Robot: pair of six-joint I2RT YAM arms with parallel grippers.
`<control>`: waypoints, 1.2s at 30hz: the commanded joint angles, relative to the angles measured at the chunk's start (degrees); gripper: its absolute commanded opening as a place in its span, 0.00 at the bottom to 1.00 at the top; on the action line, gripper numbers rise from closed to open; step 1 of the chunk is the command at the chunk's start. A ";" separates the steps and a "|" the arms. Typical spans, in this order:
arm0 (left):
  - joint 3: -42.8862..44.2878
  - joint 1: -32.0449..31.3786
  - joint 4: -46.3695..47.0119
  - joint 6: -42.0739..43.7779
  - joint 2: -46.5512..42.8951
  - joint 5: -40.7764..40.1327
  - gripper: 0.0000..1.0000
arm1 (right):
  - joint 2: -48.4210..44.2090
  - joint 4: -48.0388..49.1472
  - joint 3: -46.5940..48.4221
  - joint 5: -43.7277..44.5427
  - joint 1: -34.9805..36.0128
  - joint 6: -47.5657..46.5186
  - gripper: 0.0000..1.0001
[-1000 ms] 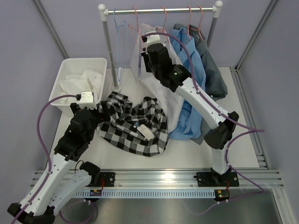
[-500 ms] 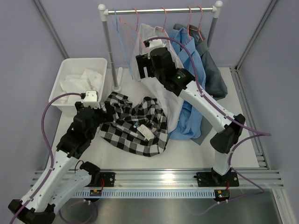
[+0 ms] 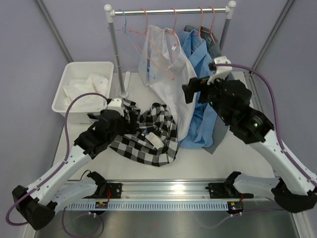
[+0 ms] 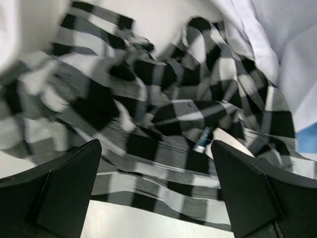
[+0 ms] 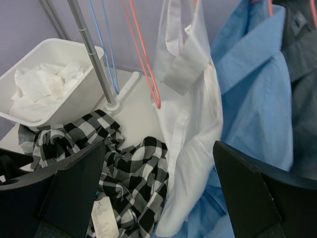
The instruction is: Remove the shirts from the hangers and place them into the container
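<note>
Shirts located as follows: the black-and-white checked shirt (image 3: 148, 131) lies crumpled on the table (image 3: 198, 166) just beside the white container (image 3: 60, 94), which holds a white shirt (image 3: 86, 88). A pale shirt (image 3: 171, 87), a light blue shirt (image 3: 200, 116) and a dark grey shirt (image 3: 227, 74) hang from the rail (image 3: 168, 11). Left gripper (image 4: 153, 148) is over the checked shirt with jaws spread wide and nothing held; right gripper (image 5: 158, 146) is raised before the hanging shirts, jaws likewise apart and empty.

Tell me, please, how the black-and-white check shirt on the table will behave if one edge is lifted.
Probably floppy: the check shirt lies crumpled in soft folds on the table, so it should sag and trail. Likely light, since the cloth looks thin. Its paper tag may dangle.
</note>
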 commanded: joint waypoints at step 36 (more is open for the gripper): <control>-10.87 -6.12 15.25 -33.44 35.38 0.04 0.00 | -33.67 2.29 -31.84 5.59 0.24 3.30 0.99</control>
